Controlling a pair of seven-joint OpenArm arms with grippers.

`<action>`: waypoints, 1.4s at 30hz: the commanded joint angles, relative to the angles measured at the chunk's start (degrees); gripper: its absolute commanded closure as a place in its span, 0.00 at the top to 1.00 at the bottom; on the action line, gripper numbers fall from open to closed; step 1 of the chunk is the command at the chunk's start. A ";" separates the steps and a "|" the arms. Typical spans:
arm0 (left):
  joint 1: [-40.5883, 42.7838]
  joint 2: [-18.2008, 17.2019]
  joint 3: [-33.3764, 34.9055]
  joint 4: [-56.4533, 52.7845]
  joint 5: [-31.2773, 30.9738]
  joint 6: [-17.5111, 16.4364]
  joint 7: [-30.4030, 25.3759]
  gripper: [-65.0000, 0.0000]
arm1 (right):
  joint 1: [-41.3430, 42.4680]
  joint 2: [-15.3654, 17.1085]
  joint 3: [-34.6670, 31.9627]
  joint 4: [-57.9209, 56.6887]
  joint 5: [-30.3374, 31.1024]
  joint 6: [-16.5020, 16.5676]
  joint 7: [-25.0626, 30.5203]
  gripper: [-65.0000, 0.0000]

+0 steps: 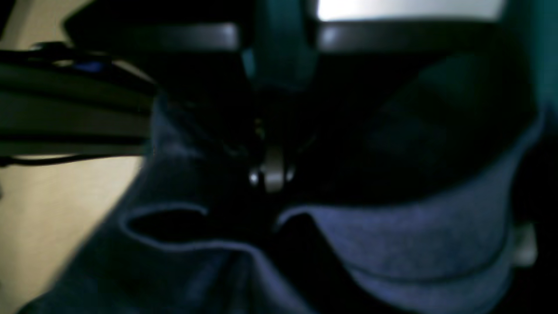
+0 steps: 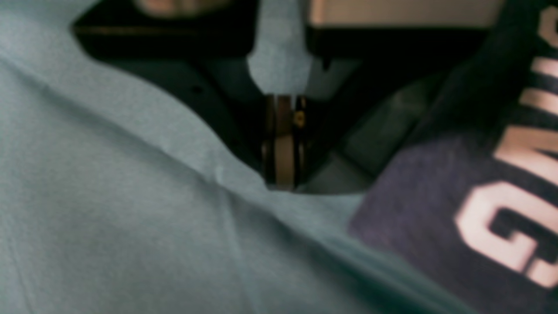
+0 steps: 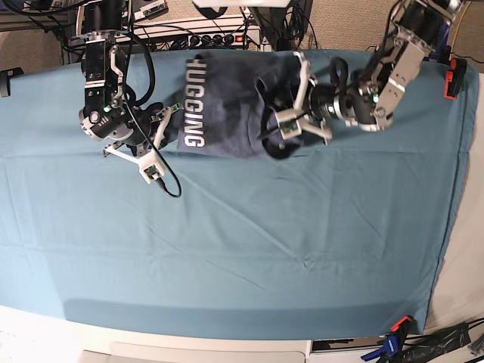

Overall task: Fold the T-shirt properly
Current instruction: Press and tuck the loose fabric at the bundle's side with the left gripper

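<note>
1. My left gripper [image 3: 278,130] is pinched on the T-shirt [image 3: 227,106]. It holds a bunch of the cloth at the shirt's side nearest my left arm, w/ the cloth lifted up a bit there.
2. In the left wrist view the blue-grey cloth [image 1: 392,235] hangs in folds right below the fingers. It's dark & blurry there.
3. My right gripper [image 3: 155,128] is squeezed together w/ nothing in it. It sits just beside the shirt's other edge, over the teal table cloth [image 3: 242,249].
4. In the right wrist view the fingers [image 2: 283,144] are tight together, the teal cloth [image 2: 109,196] is under them, & the shirt w/ big white letters [image 2: 501,226] is off to one side.
5. The shirt lies at the far side of the table, w/ the word HUGGING [image 3: 193,102] face up.
</note>
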 commanded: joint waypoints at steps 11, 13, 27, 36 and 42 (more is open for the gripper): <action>-8.81 -0.85 -0.70 0.24 2.36 3.76 -0.37 0.00 | 0.61 0.46 0.24 1.07 2.82 -0.07 -0.02 0.00; -9.99 -0.72 -0.70 0.24 2.40 3.78 -1.07 0.00 | 0.61 0.31 0.24 1.07 4.28 -0.07 -0.24 0.00; -11.10 -9.14 -1.33 0.24 -3.61 12.33 13.88 0.00 | 0.63 0.22 0.24 1.07 4.33 0.33 -0.83 0.00; -3.13 -15.17 -3.50 0.24 -16.28 7.61 15.41 0.00 | 0.66 0.22 0.24 1.07 3.48 0.31 -0.66 0.00; 1.57 -12.33 -3.50 0.26 -20.09 4.00 15.23 0.00 | 0.83 0.22 0.24 1.07 2.82 0.31 0.00 0.00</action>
